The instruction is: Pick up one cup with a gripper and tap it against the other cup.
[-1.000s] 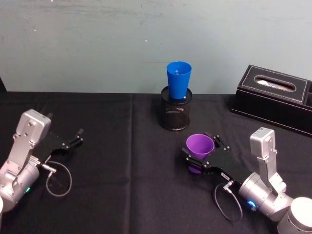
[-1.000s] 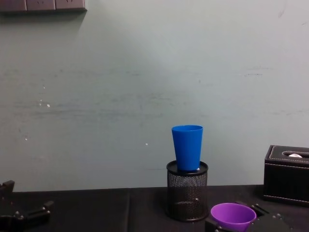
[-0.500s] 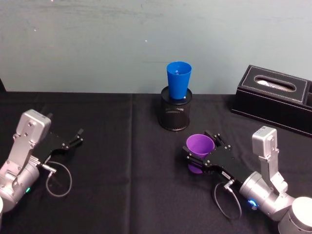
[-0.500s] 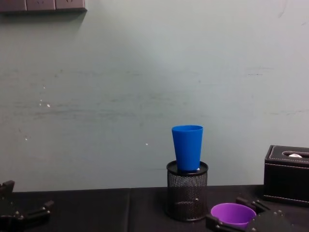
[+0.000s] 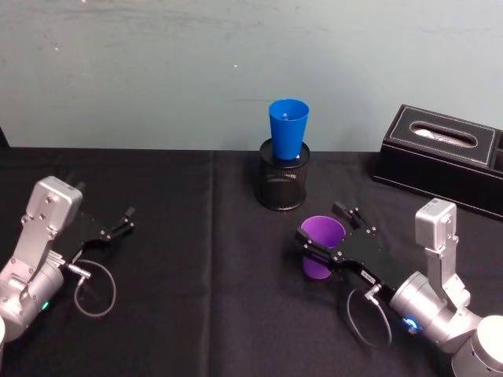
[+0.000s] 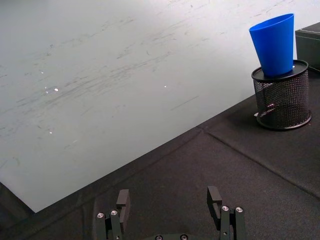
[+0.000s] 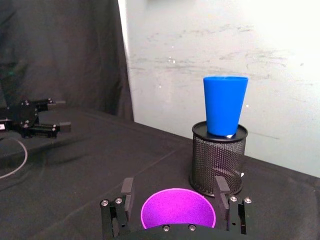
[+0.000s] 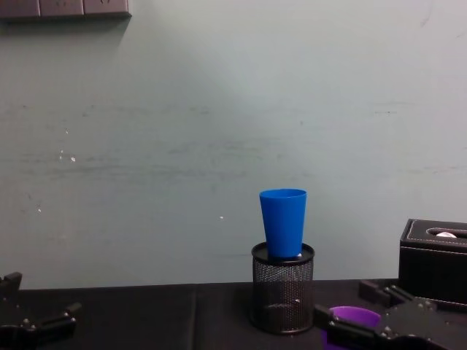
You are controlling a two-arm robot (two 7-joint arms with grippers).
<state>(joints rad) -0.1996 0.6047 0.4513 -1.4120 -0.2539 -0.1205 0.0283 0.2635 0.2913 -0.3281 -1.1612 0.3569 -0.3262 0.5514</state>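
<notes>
The purple cup (image 5: pixel 321 245) stands upright on the black cloth, in front of and slightly right of the black mesh holder (image 5: pixel 282 185). My right gripper (image 5: pixel 332 229) is open, with one finger on each side of the cup and a gap to its rim, as the right wrist view shows for the cup (image 7: pixel 178 210). The blue cup (image 5: pixel 288 129) sits upright in the top of the mesh holder, also seen from the chest as the blue cup (image 8: pixel 284 222). My left gripper (image 5: pixel 124 221) rests open at the left, far from both cups.
A black tissue box (image 5: pixel 444 157) stands at the back right. A grey wall runs close behind the mesh holder. A cable loop (image 5: pixel 94 287) lies by the left arm. Bare black cloth stretches between the two arms.
The right gripper's fingers have risen a little beside the purple cup, still wide open. The cup stays in place. The left arm has not moved.
</notes>
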